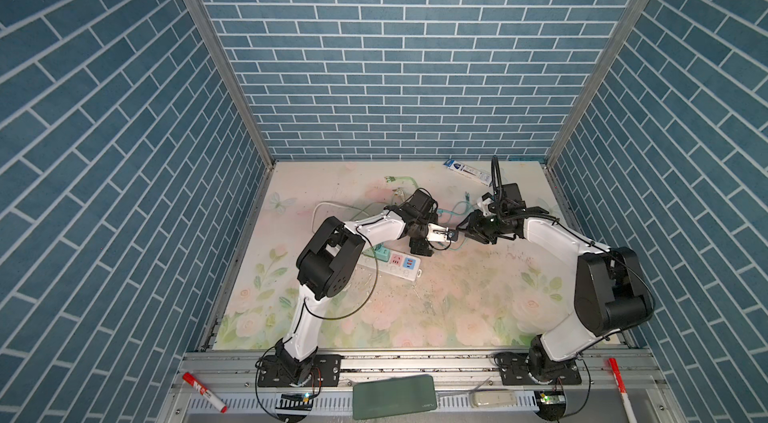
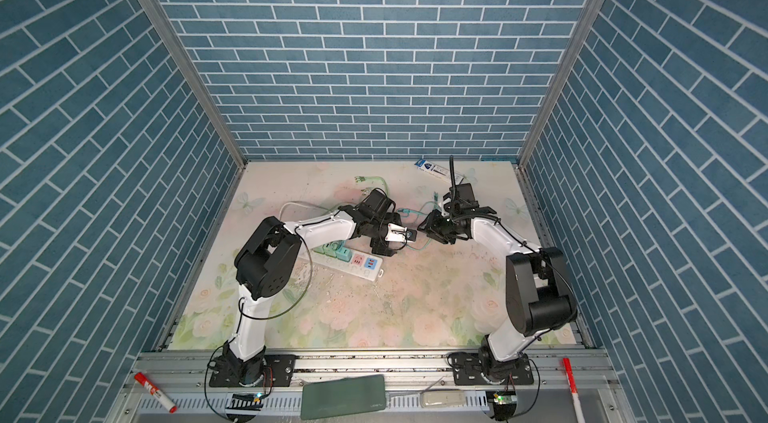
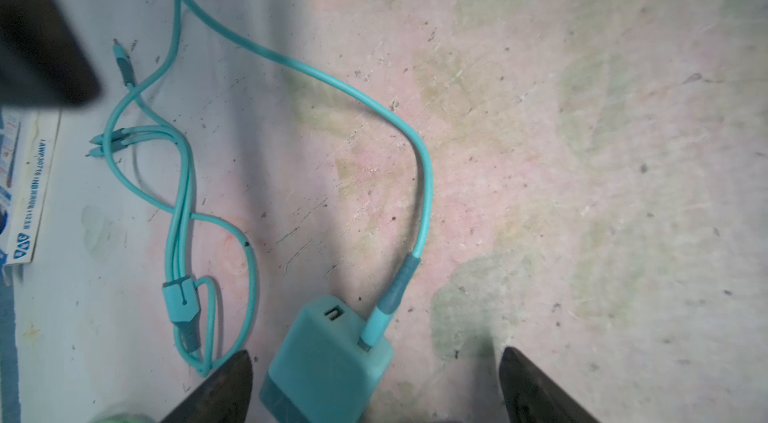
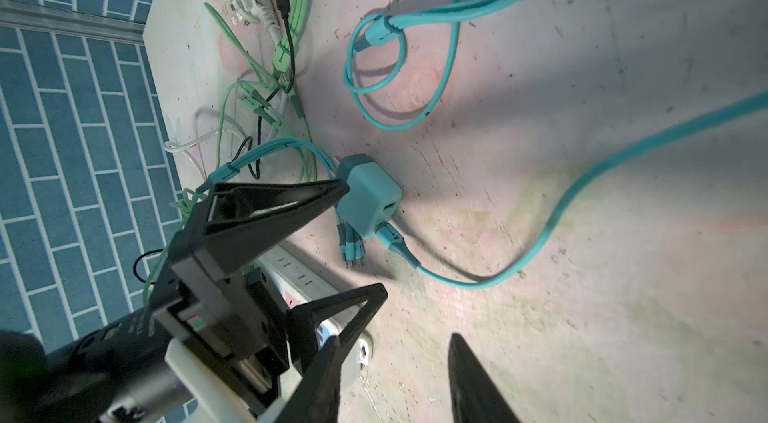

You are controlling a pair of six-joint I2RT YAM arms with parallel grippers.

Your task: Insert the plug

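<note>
Two black-and-white arms, mine, meet tip to tip mid-table over a floral mat (image 1: pixel 457 308).

My L gripper (image 3: pixel 376 352) stands wide. One finger (image 4: pixel 291 209) has its tip against the side of the teal USB charger plug (image 4: pixel 368 196). The other finger (image 4: pixel 353 304) is well apart from it, so nothing is clamped. The plug sits btwn my two grippers, approx centre of the mat in both top views, at 2 o'clock from the white power strip (image 1: pixel 395 267). I can't tell if it lies flat on the mat or is tipped. A teal cable (image 3: pixel 419 159) is plugged into one of its USB ports & curls off across the mat. Small connector tips (image 3: pixel 97 146) lie loose nearby.

My R gripper (image 4: pixel 397 340) is at 3 o'clock of the L one in both top views. Its jaws are partly apart w/ only bare mat btwn them, holding nothing.

The power strip lies at 8 o'clock from the L gripper, w/ teal adapters (image 1: pixel 380 253) in its sockets. A tangle of green cables (image 4: pixel 297 26) lies at 11 o'clock of the L gripper. A blue-white carton (image 1: pixel 467 169) lies at 12 o'clock of the R gripper, by the back wall.
</note>
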